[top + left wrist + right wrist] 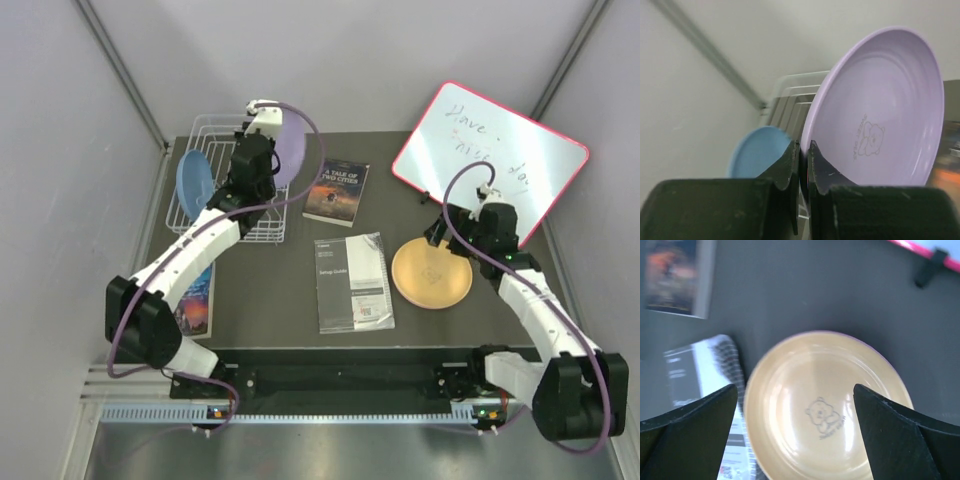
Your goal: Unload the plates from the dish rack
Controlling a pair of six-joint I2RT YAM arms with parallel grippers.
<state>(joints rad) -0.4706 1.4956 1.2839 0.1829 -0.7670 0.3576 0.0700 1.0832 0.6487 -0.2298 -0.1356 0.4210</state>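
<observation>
The white wire dish rack stands at the back left. A blue plate stands on edge in it and shows in the left wrist view. My left gripper is shut on the rim of the lavender plate, held on edge over the rack's right side; the jaws pinch the plate. An orange-tan plate lies flat on the table at the right. My right gripper is open and empty above the plate's back edge. No pink plate is in view.
A red-framed whiteboard leans at the back right. A paperback lies mid-table, a setup guide booklet lies left of the orange-tan plate, and another book lies at the near left. Grey walls enclose the table.
</observation>
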